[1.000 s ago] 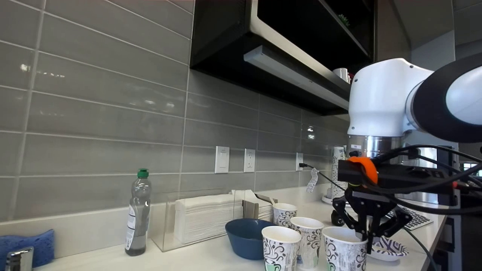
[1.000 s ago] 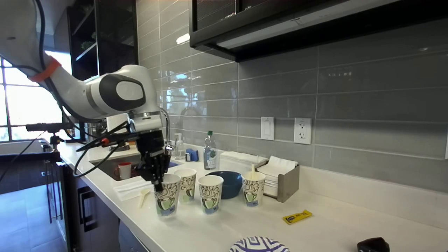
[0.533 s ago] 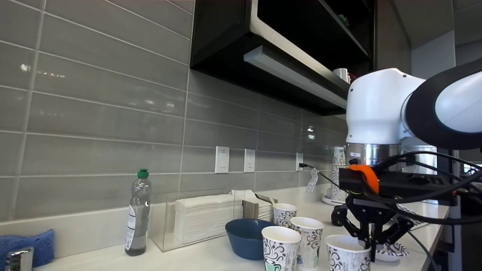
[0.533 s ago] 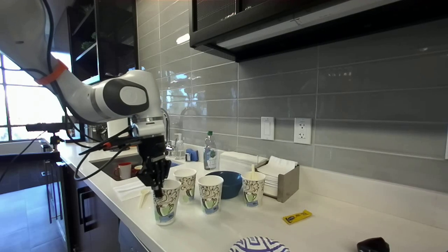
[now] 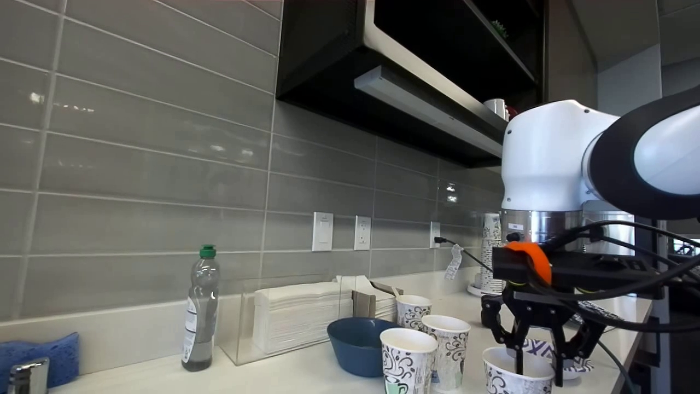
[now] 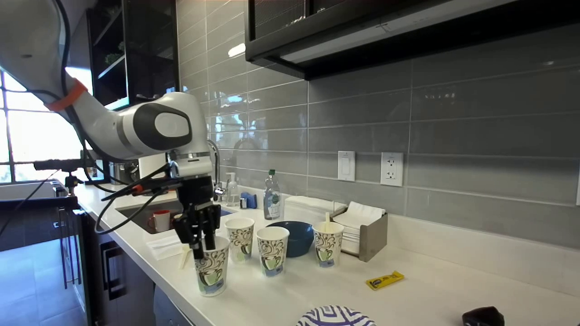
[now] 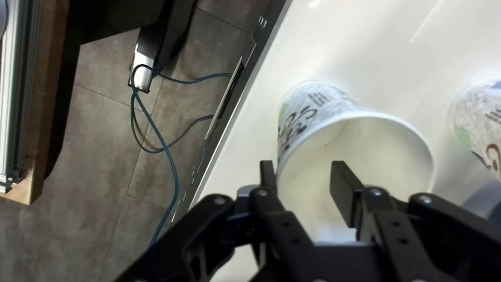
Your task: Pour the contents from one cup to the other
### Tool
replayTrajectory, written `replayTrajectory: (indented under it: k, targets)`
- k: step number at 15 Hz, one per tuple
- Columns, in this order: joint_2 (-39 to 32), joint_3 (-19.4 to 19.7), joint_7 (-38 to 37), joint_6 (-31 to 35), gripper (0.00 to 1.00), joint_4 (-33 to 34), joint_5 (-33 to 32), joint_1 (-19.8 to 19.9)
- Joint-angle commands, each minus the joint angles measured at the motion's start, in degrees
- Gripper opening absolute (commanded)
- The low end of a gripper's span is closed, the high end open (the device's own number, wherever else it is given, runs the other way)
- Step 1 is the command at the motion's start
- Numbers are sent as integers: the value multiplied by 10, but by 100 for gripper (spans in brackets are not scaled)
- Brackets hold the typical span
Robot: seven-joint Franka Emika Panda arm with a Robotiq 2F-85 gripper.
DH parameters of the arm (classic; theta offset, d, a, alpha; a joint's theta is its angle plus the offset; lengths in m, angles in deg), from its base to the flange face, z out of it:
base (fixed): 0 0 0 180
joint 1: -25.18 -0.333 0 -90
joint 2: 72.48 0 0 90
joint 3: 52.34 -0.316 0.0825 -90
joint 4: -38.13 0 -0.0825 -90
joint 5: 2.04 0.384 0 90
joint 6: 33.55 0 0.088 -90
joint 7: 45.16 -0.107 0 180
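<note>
Brown-scrolled white paper cup (image 6: 211, 272) — had shifted farther from the round dark-blue bowl (image 5: 356, 353). Black two-finger gripper (image 7: 303, 172): jaws stood apart, astride the cup's rim away from the bowl — opening wider, then lifting clear, seemed advisable.

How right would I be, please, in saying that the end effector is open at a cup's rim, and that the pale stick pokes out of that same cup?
Not quite on the stick: in both exterior views, it pokes out of the cup by the napkin holder instead. The end effector is indeed open at the rim of another cup.
</note>
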Motion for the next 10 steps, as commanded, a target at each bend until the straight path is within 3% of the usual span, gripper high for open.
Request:
replayTrajectory:
  k: [1, 5, 10]
  targets:
    - [32, -24, -17, -28, 74, 1, 3, 11]
    - [89, -42, -35, -112, 99, 2, 0, 6]
    - [180, -72, -32, -225, 100, 7, -26, -5]
